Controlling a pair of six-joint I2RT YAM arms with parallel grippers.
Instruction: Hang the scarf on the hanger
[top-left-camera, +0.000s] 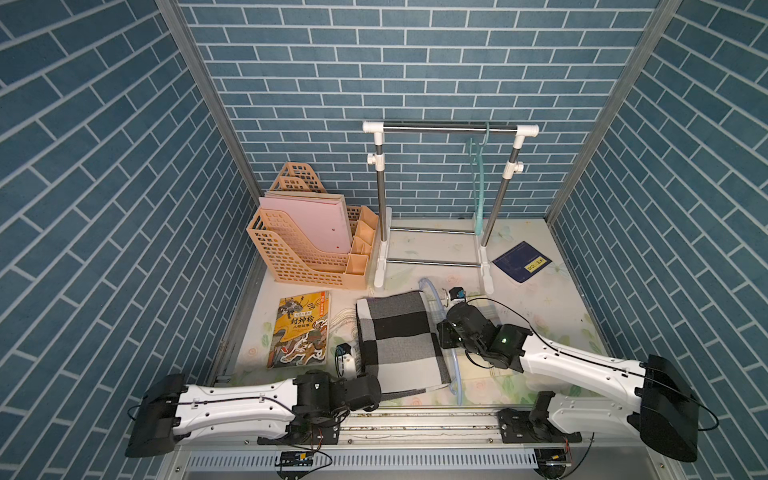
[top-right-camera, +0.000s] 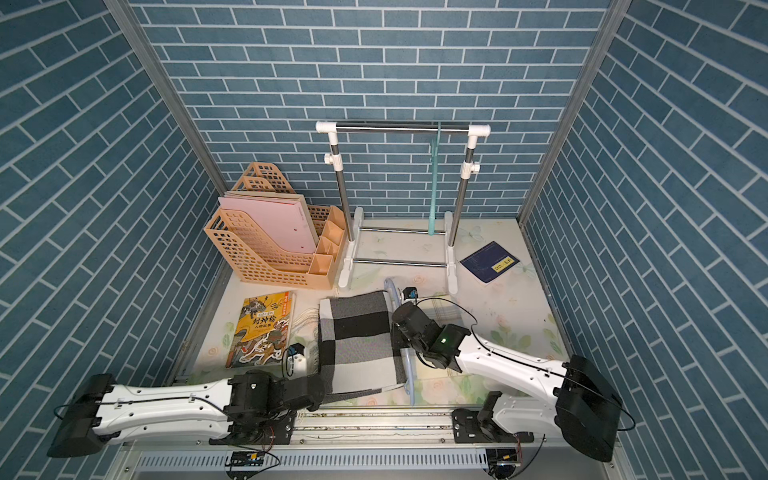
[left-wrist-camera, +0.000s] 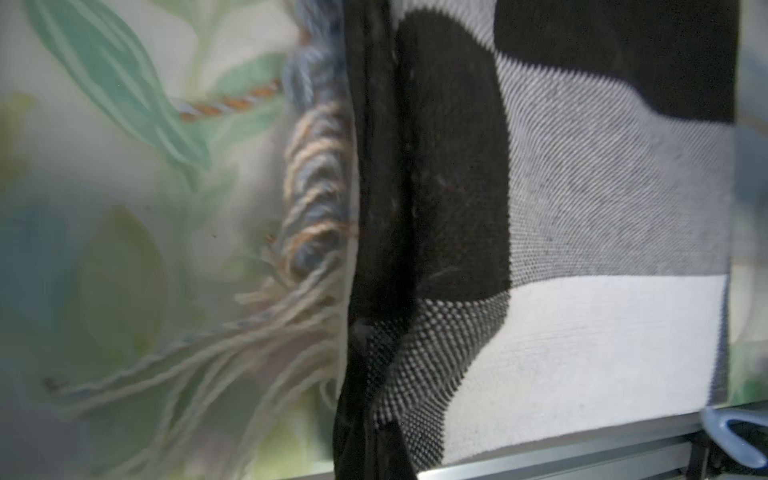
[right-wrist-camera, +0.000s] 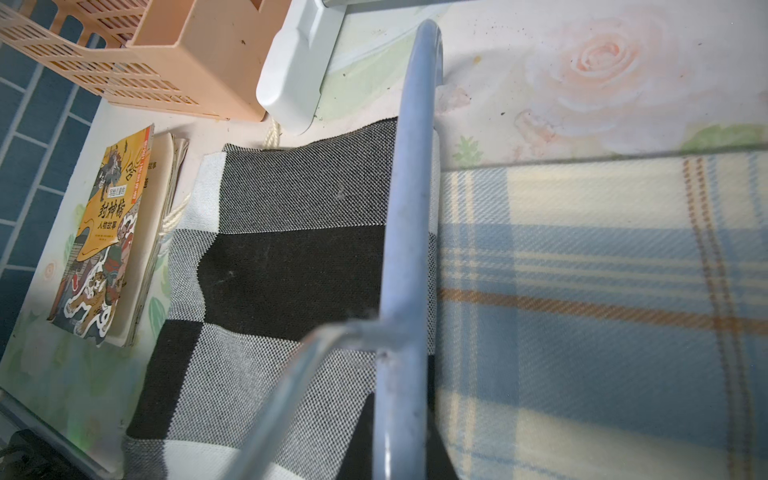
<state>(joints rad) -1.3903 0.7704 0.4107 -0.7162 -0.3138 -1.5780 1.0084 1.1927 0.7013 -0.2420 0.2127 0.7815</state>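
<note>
Scarf: the checked scarf (top-left-camera: 397, 340) lies flat mid-table in both top views. I see its long side running from the rack (top-left-camera: 451, 129) toward the near rail, tipped slightly, with the fringe pointing left at the book (top-left-camera: 301, 330).
Hanger: the hanger (right-wrist-camera: 409, 208) runs along the scarf's right edge on the same axis, where the scarf meets a plaid cloth (right-wrist-camera: 602, 291).
Left gripper (top-left-camera: 375, 391): closed at the scarf's near left corner. My wrist view is blurred, but a black fold looks pinched.
Right gripper (top-left-camera: 444, 337): well above the table at the hanger's middle — its jaws seem to grip it.
Rack: a green hanger (top-left-camera: 478, 178) hangs on its top bar.
</note>
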